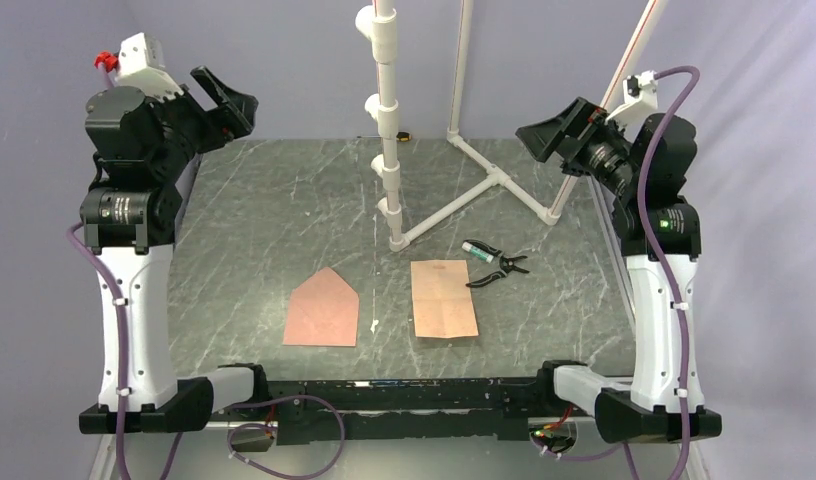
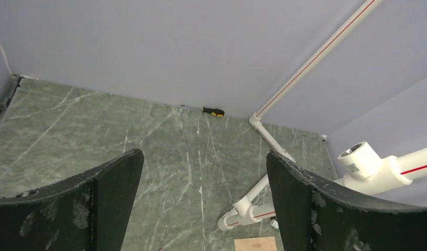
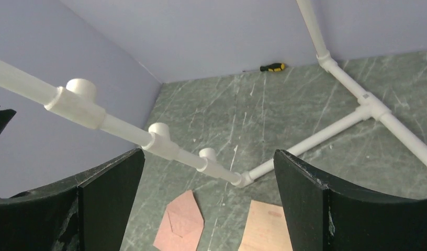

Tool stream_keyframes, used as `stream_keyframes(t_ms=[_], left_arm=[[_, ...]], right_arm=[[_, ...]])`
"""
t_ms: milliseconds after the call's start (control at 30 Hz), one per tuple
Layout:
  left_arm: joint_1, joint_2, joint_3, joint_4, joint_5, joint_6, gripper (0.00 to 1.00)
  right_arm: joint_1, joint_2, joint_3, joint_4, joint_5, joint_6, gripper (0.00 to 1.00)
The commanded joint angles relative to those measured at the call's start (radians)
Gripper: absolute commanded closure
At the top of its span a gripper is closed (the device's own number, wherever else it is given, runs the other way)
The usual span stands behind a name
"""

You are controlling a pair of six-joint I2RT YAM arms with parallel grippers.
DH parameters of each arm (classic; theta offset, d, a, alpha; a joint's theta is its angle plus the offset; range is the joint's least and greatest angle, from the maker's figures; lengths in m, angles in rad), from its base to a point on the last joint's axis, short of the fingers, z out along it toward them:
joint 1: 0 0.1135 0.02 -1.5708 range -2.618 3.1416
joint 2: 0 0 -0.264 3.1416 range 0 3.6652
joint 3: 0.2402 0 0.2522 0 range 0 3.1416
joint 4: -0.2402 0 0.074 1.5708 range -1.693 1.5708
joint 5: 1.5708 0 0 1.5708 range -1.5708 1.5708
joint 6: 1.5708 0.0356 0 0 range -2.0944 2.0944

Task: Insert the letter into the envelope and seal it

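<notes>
Left gripper [image 1: 227,100], right gripper [image 1: 547,135], one letter [image 1: 444,298], one envelope [image 1: 324,310]

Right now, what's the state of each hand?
The left hand: open, holding nothing.
The right hand: open, holding nothing.

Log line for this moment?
left hand open, raised | right hand open, raised | letter flat on table, right of envelope | envelope flap open

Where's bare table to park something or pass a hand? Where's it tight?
Widest bare patch: back left of the table, between the left arm, the pipe post and the envelope. Smaller one: near right, beside the letter, nearer than the cutters. Crowded: centre, where pipe post, cutters and letter bunch.
</notes>
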Motion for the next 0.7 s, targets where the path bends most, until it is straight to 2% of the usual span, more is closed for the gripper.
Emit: stream_keyframes(t_ms=[0, 67, 200, 300, 367, 500, 600, 667], left_arm=[[-0.003, -0.031, -0.052, 0.053, 0.038, -0.008, 0.07], [-0.003, -0.057, -0.129, 0.087, 0.051, -0.019, 0.07], [-0.003, -0.115, -0.301, 0.145, 0.096, -0.047, 0.07], [-0.003, -0.124, -0.405, 0.153, 0.161, -0.056, 0.07], [-0.003, -0.132, -0.473, 0.148, 0.193, -0.082, 0.07], [-0.005, -0.148, -0.627, 0.172, 0.373, -0.102, 0.07], [-0.083, -0.120, -0.698, 0.118, 0.405, -0.173, 0.07], [-0.199, -0.102, -0.751, 0.121, 0.377, -0.216, 0.07]], right_arm=[[-0.006, -0.051, -0.075, 0.006, -0.006, 0.012, 0.00], [-0.006, -0.070, -0.140, 0.015, 0.008, 0.031, 0.00], [-0.006, -0.113, -0.312, 0.076, -0.062, 0.012, 0.00], [-0.006, -0.094, -0.399, -0.002, 0.018, 0.032, 0.01], [-0.005, -0.077, -0.466, -0.025, -0.001, 0.028, 0.04], [0.005, -0.094, -0.631, -0.056, 0.025, 0.068, 0.10], [0.036, -0.118, -0.728, -0.069, 0.036, 0.087, 0.11], [0.063, -0.118, -0.788, -0.057, 0.027, 0.104, 0.13]])
